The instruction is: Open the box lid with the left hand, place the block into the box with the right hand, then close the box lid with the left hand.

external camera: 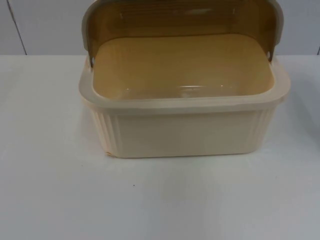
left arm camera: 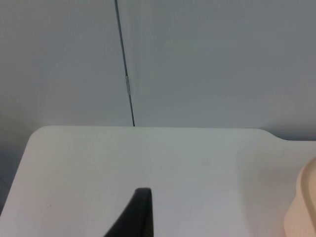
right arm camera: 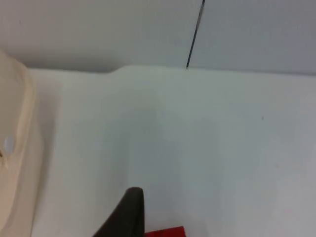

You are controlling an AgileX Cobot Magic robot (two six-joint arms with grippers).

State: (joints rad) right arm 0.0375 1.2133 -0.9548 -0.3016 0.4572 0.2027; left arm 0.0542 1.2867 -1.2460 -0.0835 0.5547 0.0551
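While the red block (right arm camera: pixel 165 231) lies on the white table (external camera: pixel 160 200) just beside the right gripper (right arm camera: pixel 129 217), whose finger spread I cannot tell, the cream box (external camera: pixel 182 132) stands farther back, empty. Its amber lid (external camera: pixel 182 20) is raised before the grey wall (left arm camera: pixel 207 59); the left gripper (left arm camera: pixel 136 217), spread likewise unclear, waits over bare table beside the box.

Bright, even, soft-focus light; faint shadow under the box (external camera: pixel 182 135), small glare inside it.

White table (external camera: pixel 160 200) — grey partition wall (left arm camera: pixel 207 59)

Left gripper (left arm camera: pixel 136 217) over white table (left arm camera: pixel 148 158), cream box (left arm camera: pixel 303 207) beside.
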